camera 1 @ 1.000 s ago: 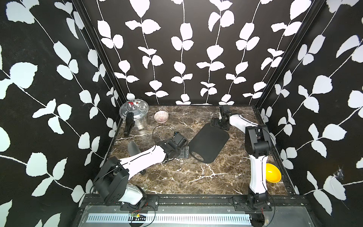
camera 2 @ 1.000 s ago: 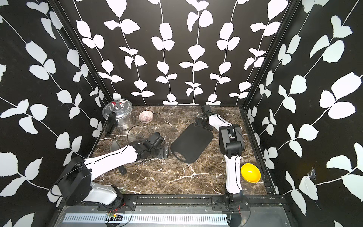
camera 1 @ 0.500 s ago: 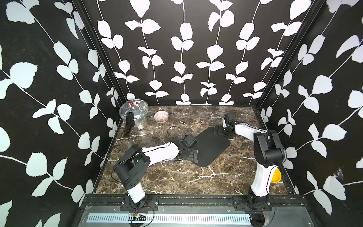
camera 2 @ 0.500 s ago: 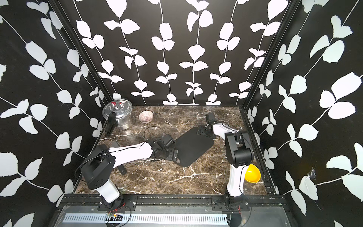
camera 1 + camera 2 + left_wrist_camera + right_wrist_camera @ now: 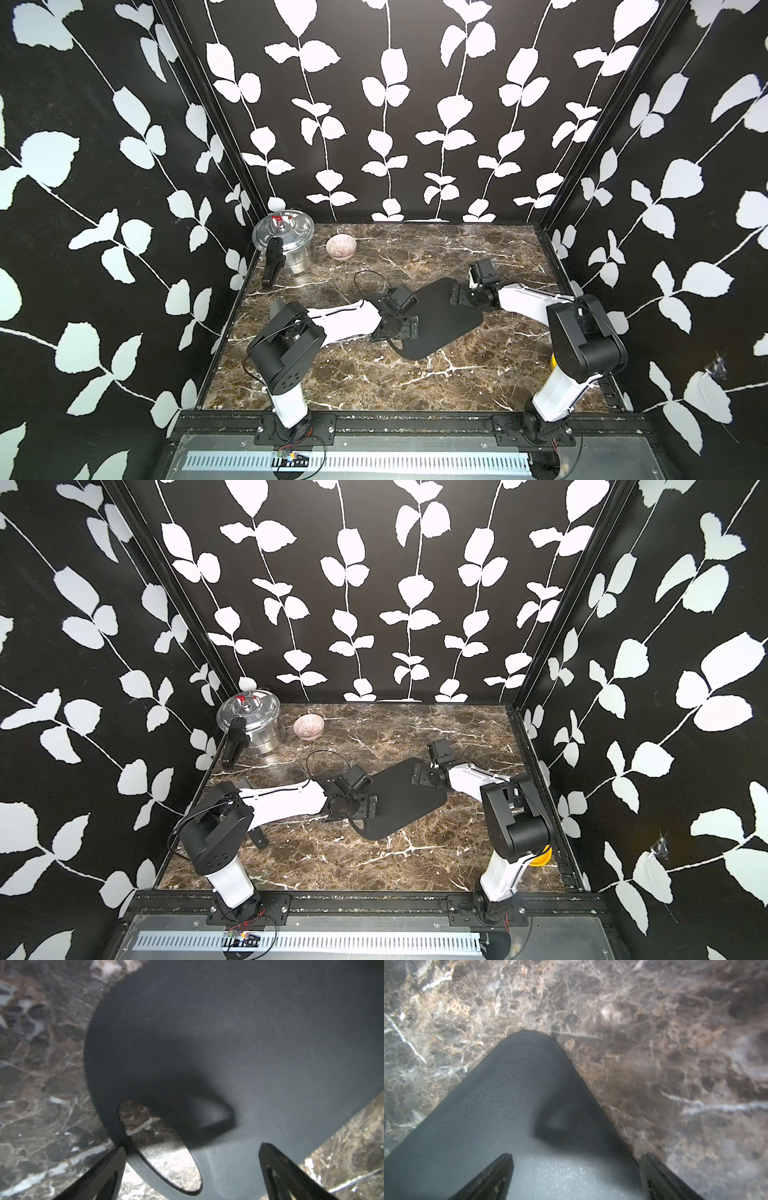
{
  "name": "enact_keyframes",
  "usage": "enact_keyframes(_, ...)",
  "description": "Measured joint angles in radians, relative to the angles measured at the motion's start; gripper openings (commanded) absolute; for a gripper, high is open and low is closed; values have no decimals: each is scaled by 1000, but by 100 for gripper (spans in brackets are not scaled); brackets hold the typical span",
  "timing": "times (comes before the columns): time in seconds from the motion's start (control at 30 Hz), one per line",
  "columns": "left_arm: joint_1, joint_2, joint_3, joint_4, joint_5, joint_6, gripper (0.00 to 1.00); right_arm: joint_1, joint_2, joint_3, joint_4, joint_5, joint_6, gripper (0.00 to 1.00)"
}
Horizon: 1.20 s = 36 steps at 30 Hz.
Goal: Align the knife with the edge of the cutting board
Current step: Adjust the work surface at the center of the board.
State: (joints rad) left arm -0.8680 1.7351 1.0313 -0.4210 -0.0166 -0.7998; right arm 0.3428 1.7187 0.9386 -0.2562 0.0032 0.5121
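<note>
Thin matte black cutting board (image 5: 444,320) flat on table (image 5: 415,386). Left pincer (image 5: 193,1146) wide open over handle-hole end, right pincer (image 5: 576,1155) open over opposite corner.

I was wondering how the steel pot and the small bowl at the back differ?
The pot is shiny steel; the bowl is pale pink with fine lines. The pot is lidded, the bowl open. The pot is taller and has a long black handle; the bowl has none. Both stand upright, apart, at the table's far left.
</note>
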Motion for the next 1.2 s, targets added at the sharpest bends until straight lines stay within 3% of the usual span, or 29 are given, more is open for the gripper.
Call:
enact_keyframes(0.33, 63, 5, -1, -20, -27, -6, 98, 68, -65, -66, -21, 40, 64, 96)
enact_keyframes(0.9, 223, 115, 114, -17, -105, 179, 99, 198, -97, -93, -23, 47, 215, 96)
enact_keyframes(1.2, 246, 155, 164, -25, -124, 241, 99, 220, -90, -84, -26, 50, 253, 95)
